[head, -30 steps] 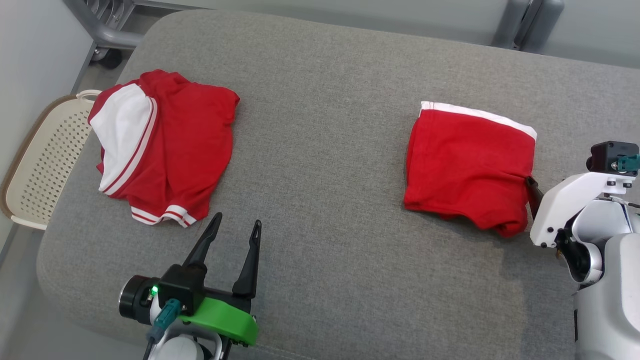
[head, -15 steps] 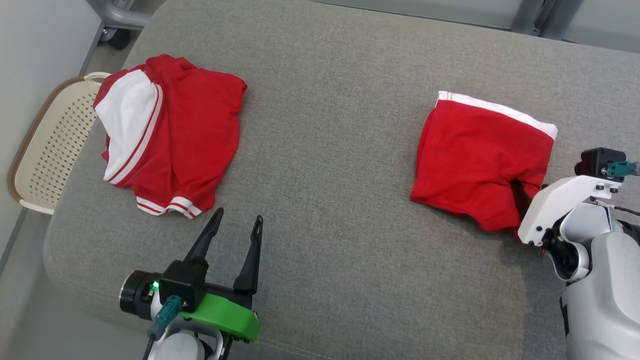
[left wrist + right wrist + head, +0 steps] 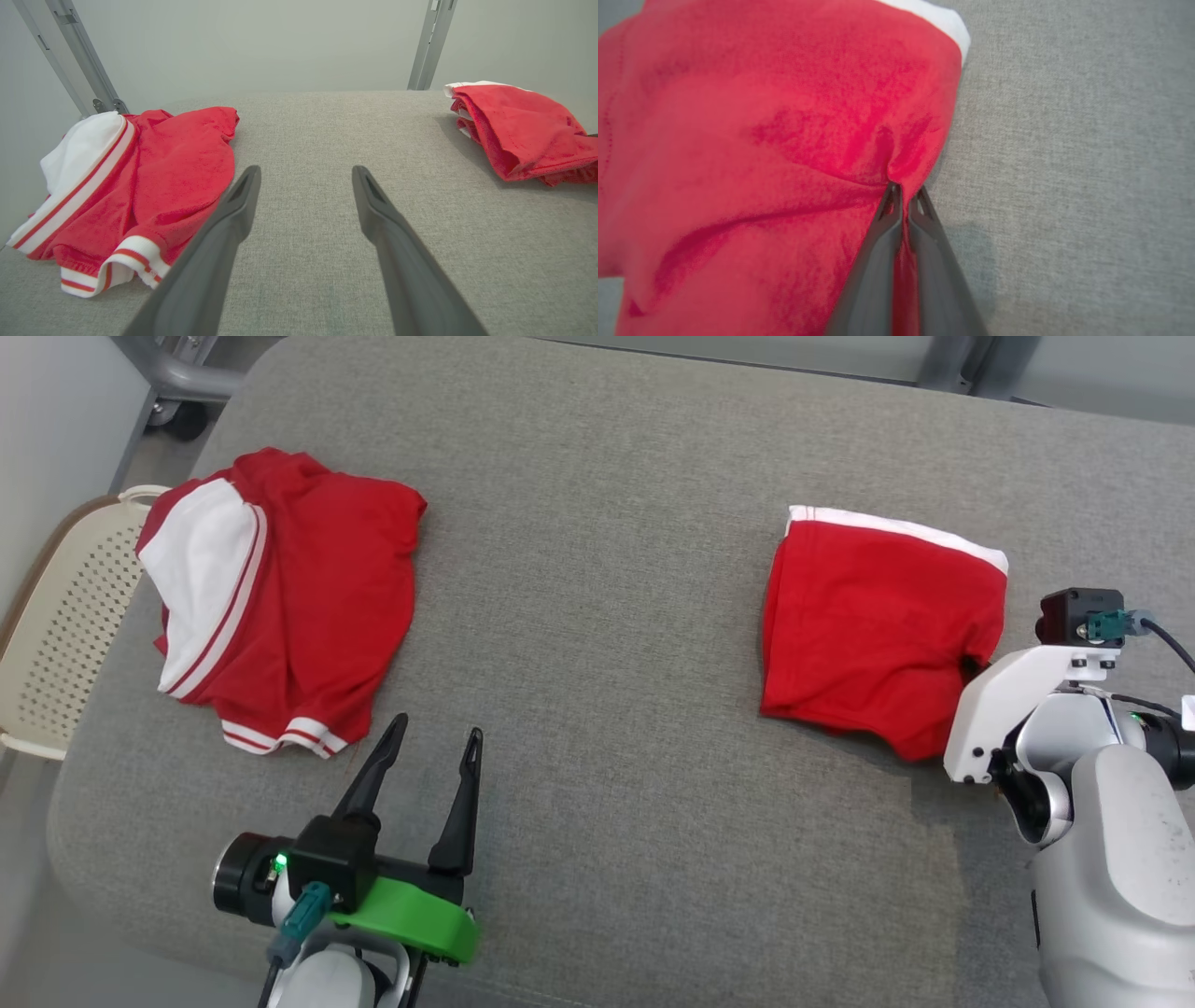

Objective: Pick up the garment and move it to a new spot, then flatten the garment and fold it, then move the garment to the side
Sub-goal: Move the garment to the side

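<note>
- right gripper [image 3: 905,190] has closed since a second ago; its fingers stood apart at the hem then, and now they are pressed together on a pinch of red cloth.

- which cloth?

- folded garment [image 3: 878,625], lying on the right part of the grey cushion [image 3: 597,569]. the pinch is at its near right edge, and the fabric puckers up into the fingertips.

- and the whole scene seems to have slid about?

- that looks like the head camera shifting, not the things. both garments lie as they did.

- so what does the pinch mean?

- my guess: folding is done, and this grip is for carrying it to the side. it hasn't left the cushion yet.

- left side?

- left gripper [image 3: 439,725] hovers with its fingers spread and nothing between them, near the striped hem of the other garment [image 3: 308,588] but not touching it.

- what can't you make out?

- from the head view the white wrist covers the right fingers, so only the wrist view shows the grip, and it's soft there. i can't tell how many layers are caught; if only the top one, the fold may open on lifting. the basket [image 3: 56,653] is cut off at the left edge.
</note>
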`<state>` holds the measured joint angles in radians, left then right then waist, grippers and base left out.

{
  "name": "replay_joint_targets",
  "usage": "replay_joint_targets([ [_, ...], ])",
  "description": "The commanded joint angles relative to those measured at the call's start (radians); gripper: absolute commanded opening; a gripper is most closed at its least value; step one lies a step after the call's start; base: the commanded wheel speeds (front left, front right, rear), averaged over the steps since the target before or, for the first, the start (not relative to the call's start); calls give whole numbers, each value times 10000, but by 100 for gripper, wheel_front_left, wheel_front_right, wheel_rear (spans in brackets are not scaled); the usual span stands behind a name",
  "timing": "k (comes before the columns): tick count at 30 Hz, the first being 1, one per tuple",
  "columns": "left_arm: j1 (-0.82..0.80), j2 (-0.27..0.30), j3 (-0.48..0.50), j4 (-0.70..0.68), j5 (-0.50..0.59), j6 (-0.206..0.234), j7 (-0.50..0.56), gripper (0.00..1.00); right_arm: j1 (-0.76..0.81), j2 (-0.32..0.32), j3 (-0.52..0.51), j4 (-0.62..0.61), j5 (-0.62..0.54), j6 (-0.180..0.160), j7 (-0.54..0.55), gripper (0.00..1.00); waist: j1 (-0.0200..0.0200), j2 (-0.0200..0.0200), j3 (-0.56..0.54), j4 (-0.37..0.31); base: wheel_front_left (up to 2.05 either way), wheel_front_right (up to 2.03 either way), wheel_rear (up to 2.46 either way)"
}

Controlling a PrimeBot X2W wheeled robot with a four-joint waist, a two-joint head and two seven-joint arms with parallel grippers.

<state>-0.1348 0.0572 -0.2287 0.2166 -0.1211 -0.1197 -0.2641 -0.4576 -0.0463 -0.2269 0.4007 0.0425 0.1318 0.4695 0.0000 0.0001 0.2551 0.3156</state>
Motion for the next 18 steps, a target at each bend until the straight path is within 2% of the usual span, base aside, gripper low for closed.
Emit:
replay_joint_targets([
  [1, -191, 61, 45, -76, 49, 44, -3, 100, -78, -77, 8, -127, -110, -22, 74, 0, 0, -1, 57, -300, 0, 0, 0],
  [4, -257, 97, 98, -239, 105, 66, -3, 100, -107, -129, 231, -598, -547, -20, 401, 0, 0, -1, 172, -750, 0, 0, 0],
  [9, -444, 188, 132, -529, 210, 79, -3, 100, -37, -954, 1046, -1226, -740, -20, 939, 0, 0, -1, 494, -1620, 0, 0, 0],
  [14, -757, 350, 112, -867, 382, 74, -3, 100, -190, -2295, 2058, -1590, -216, -20, 1218, 0, 0, -1, 985, -2454, 0, 0, 0],
  [18, -1109, 467, 125, -1113, 533, 184, -3, 100, -491, -3540, 2493, -1345, -18, -20, 1154, 0, 0, -1, 1426, -2878, 0, 0, 0],
])
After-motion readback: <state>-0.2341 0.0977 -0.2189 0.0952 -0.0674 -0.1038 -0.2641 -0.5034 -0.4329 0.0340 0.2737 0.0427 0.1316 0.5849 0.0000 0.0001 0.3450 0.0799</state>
